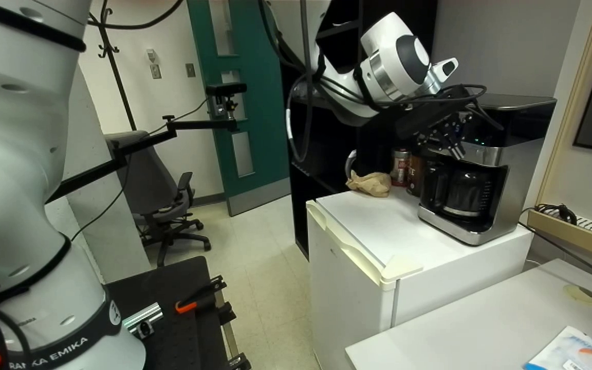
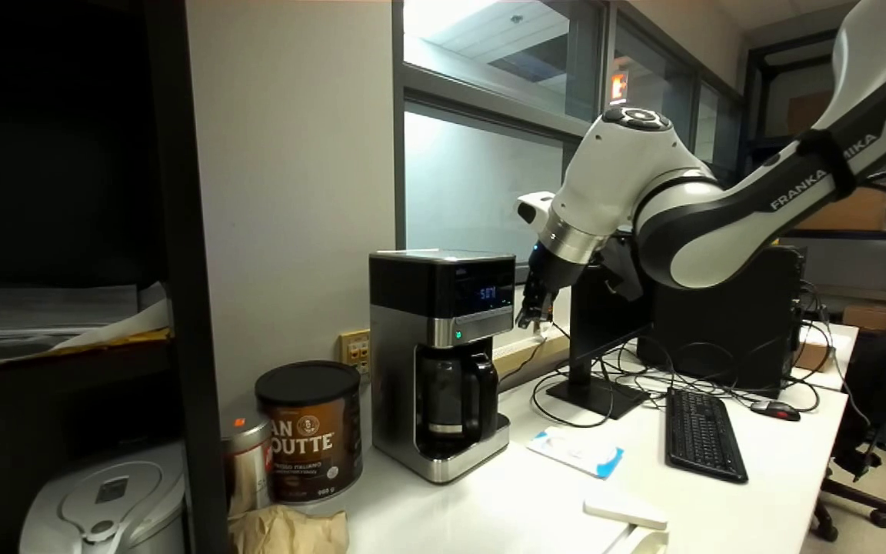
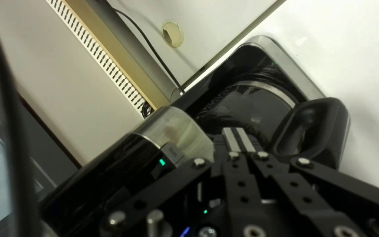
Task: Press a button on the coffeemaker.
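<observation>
The coffeemaker [image 1: 524, 177] is a boxy black and silver machine on the white cabinet; it also shows in an exterior view [image 2: 394, 377] and the wrist view [image 3: 176, 130]. Its black upper front carries a lit display [image 2: 487, 293], and a green light [image 2: 458, 335] glows on the silver band. A grey button [image 3: 172, 153] shows beside a green light in the wrist view. The dark carafe [image 2: 447, 392] sits inside. My gripper [image 3: 239, 140] is shut and empty, fingertips pointing downward near the coffeemaker's front; it shows in both exterior views [image 1: 456, 150] [image 2: 533, 317]. I cannot tell whether it touches.
The white cabinet [image 1: 352, 288] adjoins a white desk [image 1: 445, 334]. A coffee tin [image 2: 312, 442], a smaller can [image 1: 400, 167] and a crumpled paper bag [image 1: 370, 183] stand beside the coffeemaker. A black shelf [image 2: 189, 269] is close by. A monitor [image 2: 604, 338] stands on the desk behind my gripper.
</observation>
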Controlling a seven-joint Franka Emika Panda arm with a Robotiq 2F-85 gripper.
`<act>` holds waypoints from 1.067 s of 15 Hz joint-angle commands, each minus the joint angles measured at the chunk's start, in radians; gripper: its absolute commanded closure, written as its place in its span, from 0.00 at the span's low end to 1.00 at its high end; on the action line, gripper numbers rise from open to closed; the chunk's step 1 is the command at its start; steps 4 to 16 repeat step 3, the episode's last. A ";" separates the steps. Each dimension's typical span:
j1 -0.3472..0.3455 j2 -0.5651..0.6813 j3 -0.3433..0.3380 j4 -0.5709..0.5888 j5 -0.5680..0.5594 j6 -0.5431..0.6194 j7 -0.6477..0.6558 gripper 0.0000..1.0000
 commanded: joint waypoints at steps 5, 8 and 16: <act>-0.001 -0.198 0.000 -0.271 0.057 0.016 -0.081 1.00; -0.001 -0.198 0.000 -0.271 0.057 0.016 -0.081 1.00; -0.001 -0.198 0.000 -0.271 0.057 0.016 -0.081 1.00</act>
